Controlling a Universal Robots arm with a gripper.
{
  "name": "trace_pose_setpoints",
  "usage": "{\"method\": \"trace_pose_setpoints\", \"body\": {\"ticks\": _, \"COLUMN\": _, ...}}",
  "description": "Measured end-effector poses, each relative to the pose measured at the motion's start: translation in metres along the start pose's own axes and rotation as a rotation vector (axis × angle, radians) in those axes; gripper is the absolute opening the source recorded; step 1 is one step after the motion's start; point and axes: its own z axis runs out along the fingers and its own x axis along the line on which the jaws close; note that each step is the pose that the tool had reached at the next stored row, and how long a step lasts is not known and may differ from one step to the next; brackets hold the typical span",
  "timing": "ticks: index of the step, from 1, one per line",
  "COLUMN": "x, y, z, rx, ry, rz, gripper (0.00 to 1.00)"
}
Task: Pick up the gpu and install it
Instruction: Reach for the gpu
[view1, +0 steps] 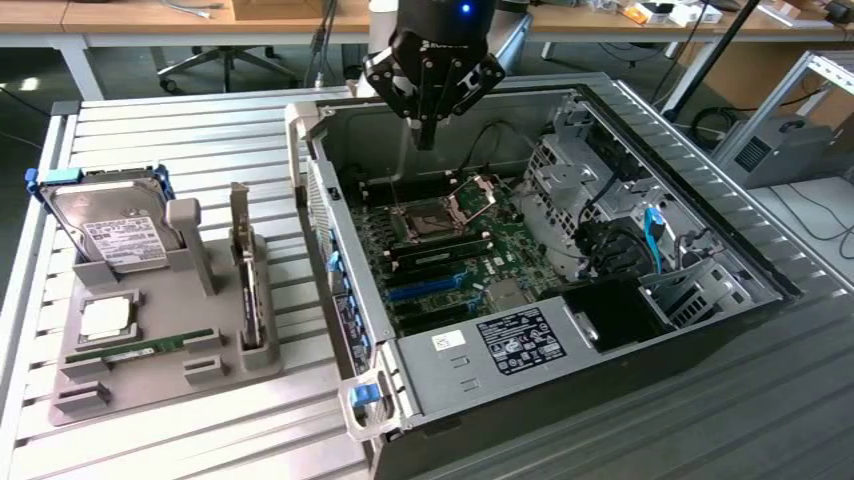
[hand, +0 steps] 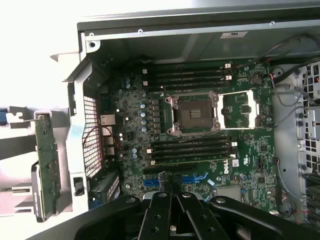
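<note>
The gpu (view1: 244, 268) stands on edge in a slot of the grey holder (view1: 167, 375), at the exterior view's left of the open computer case (view1: 534, 345). In the wrist view the gpu (hand: 47, 165) is an edge-on green board with a dark face, outside the case wall. My gripper (view1: 424, 128) hangs above the back of the case over the motherboard (view1: 441, 250), well away from the gpu. Its fingers (hand: 161, 212) are together and hold nothing. Blue expansion slots (hand: 195, 178) lie on the board just beyond the fingertips.
A silver hard drive in a blue frame (view1: 107, 225), a processor chip (view1: 104, 317) and a green RAM stick (view1: 140, 347) sit on the same holder. The processor socket (hand: 192, 114) is open. Drive cages and cables (view1: 614, 240) fill the case's right side.
</note>
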Motion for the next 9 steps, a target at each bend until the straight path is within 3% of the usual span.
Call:
{"method": "trace_pose_setpoints", "body": {"ticks": 6, "x": 0.01, "y": -0.0008, "z": -0.0003, "rx": 0.0001, "ry": 0.0001, "rz": 0.0, "gripper": 0.11}}
{"method": "trace_pose_setpoints", "body": {"ticks": 9, "x": 0.02, "y": -0.0016, "z": -0.0006, "rx": 0.0001, "ry": -0.0003, "rz": 0.0, "gripper": 0.11}}
